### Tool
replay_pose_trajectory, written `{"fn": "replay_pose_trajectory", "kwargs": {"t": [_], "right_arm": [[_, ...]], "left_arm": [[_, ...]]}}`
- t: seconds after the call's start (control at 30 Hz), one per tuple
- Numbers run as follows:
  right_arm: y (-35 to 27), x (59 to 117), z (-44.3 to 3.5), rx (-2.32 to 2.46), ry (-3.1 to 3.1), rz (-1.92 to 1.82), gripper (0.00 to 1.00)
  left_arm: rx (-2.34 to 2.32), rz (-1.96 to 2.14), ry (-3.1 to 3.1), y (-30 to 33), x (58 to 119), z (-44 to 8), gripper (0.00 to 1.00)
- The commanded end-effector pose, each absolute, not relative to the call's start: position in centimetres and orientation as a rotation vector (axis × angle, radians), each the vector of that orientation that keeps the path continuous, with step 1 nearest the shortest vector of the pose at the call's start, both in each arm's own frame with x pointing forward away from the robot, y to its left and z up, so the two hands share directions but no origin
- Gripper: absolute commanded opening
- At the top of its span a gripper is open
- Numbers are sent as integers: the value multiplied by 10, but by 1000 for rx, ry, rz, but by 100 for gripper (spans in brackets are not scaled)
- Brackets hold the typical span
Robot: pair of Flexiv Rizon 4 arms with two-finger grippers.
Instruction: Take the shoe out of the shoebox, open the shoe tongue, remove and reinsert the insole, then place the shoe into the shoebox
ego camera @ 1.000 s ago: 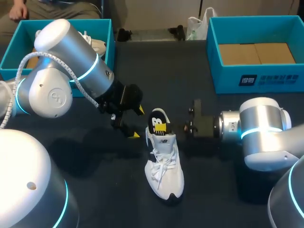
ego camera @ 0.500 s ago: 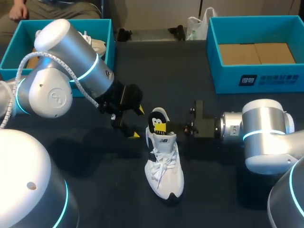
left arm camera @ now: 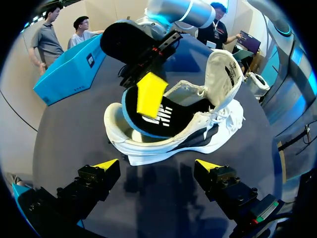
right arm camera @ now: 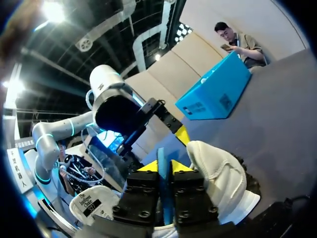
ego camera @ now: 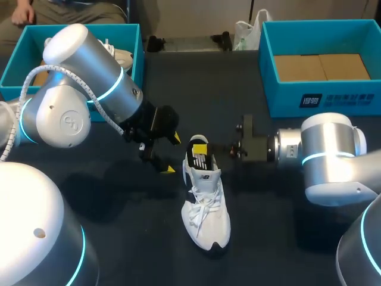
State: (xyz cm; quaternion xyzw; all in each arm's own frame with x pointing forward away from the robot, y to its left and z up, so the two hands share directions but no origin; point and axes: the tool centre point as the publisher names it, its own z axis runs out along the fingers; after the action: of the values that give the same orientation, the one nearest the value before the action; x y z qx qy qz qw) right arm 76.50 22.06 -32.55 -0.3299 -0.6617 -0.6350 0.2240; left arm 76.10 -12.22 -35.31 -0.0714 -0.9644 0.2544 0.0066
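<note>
Head cam high behind, looking down. Wrist cams close, facing each other across shoe [ego camera: 205, 202]: 9 and 3 o'clock.

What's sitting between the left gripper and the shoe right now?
Nothing. In the left wrist view, only bare dark table separates the open left gripper from the side of the white shoe.

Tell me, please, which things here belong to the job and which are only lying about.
Job: shoe; insole; right gripper, shut on the insole; left gripper, open; probably the empty box.
Lying about: left box; second shoe in it; white bag.
</note>
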Motion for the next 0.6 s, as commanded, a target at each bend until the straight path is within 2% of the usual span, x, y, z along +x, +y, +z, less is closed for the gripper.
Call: {"fn": "replay_pose_trajectory", "kwargs": {"t": [0.03, 0.6], "right_arm": [[220, 772, -332, -911, -1811, -1731, 0], [216, 735, -352, -1030, -1763, -1687, 0]], "left_arm": [[-223, 797, -3019, -122, 760, -353, 100], [-223, 797, -3019, -122, 760, -353, 100]]}}
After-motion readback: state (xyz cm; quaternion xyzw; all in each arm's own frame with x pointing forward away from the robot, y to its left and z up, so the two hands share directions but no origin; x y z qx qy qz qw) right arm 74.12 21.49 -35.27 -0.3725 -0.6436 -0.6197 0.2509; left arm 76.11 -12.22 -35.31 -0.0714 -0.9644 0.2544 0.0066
